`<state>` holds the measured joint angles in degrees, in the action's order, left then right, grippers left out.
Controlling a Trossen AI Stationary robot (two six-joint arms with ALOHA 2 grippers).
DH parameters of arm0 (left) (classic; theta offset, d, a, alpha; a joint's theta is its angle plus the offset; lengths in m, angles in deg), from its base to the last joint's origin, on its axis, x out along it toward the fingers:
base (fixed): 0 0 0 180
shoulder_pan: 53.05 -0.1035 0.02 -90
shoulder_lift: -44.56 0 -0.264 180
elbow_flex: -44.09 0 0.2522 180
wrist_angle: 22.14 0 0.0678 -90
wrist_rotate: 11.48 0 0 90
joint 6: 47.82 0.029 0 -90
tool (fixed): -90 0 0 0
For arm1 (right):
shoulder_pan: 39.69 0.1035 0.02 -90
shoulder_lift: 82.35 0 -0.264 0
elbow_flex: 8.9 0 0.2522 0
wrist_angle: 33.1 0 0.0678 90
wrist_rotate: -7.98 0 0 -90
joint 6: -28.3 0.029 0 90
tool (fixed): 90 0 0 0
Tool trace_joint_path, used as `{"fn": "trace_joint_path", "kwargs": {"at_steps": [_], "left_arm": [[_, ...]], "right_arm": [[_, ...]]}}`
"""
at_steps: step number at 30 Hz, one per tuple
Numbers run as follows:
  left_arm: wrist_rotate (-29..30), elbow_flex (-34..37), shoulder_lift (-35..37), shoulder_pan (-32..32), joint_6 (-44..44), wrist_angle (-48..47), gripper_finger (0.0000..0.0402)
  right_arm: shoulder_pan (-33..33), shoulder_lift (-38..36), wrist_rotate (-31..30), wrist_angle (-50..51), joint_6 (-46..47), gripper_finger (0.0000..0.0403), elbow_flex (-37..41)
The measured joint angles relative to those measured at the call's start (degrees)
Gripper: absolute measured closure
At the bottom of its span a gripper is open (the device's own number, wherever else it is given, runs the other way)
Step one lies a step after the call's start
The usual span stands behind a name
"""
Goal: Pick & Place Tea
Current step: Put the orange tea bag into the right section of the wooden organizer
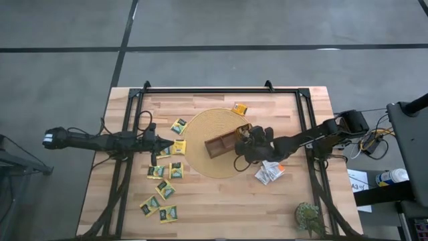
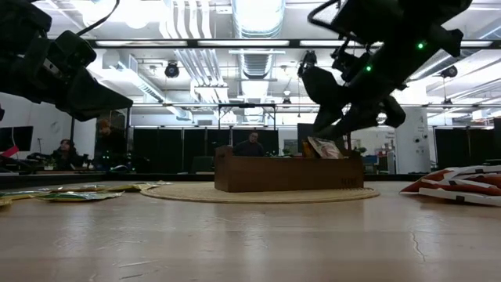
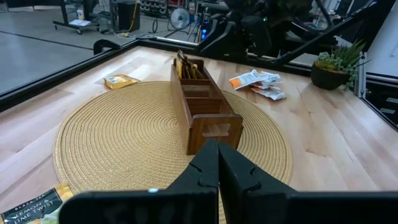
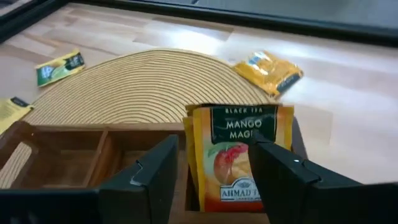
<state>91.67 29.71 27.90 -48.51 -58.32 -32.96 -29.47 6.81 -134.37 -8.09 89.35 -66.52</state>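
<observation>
The brown wooden tray (image 1: pixel 219 143) sits on a round woven mat (image 1: pixel 204 124). Orange tea packets (image 4: pixel 239 155) stand upright in the tray's end compartment, the one nearest the right arm. My right gripper (image 4: pixel 211 180) hangs open just above that compartment, a finger on either side of the front packet and clear of it. My left gripper (image 1: pixel 172 142) is shut and holds nothing, hovering at the mat's left edge, pointing at the tray (image 3: pixel 205 102). Yellow-green packets (image 1: pixel 165 189) lie flat on the table left of the mat.
An orange packet (image 1: pixel 239 108) lies at the mat's far edge. White-and-orange packets (image 1: pixel 269 172) are heaped on the table right of the mat, under the right arm. A small potted plant (image 1: pixel 309 215) stands at the near right corner. People sit in the room beyond.
</observation>
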Motion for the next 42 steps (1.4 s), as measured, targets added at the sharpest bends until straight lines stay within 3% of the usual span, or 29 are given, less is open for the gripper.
{"fn": "trace_joint_path", "kwargs": {"at_steps": [8, 15, 20, 30, 37, 42], "left_arm": [[0.0, 0.0, 0.0, 0.0, 0.02, 0.0, 0.0402], [0.0, 0.0, 0.0, -0.02, 0.0, -0.02, 0.0402], [0.01, 0.0, 0.0, -0.01, 0.02, 0.0, 0.0402], [0.01, 0.0, 0.01, -0.01, 0.01, 0.0, 0.0402], [0.0, 0.0, 0.0, -0.02, 0.02, 0.0, 0.0402], [0.0, -0.01, 0.01, -0.01, 0.01, -0.01, 0.0402]], "right_arm": [[-5.05, -6.28, 1.1, 0.15, -13.71, 0.0213, 0.0], [-13.93, -10.83, 18.93, 0.41, -14.57, 0.0213, 0.01], [-13.84, -8.06, 15.65, 0.37, -14.31, 0.0213, 0.13], [-14.04, -7.37, 14.92, 4.44, -15.02, 0.0213, 0.15], [-13.99, -7.34, 19.86, 7.1, -14.61, 0.0213, 0.15], [-14.19, -7.41, 15.4, 6.42, -14.48, 0.0213, 0.15]]}}
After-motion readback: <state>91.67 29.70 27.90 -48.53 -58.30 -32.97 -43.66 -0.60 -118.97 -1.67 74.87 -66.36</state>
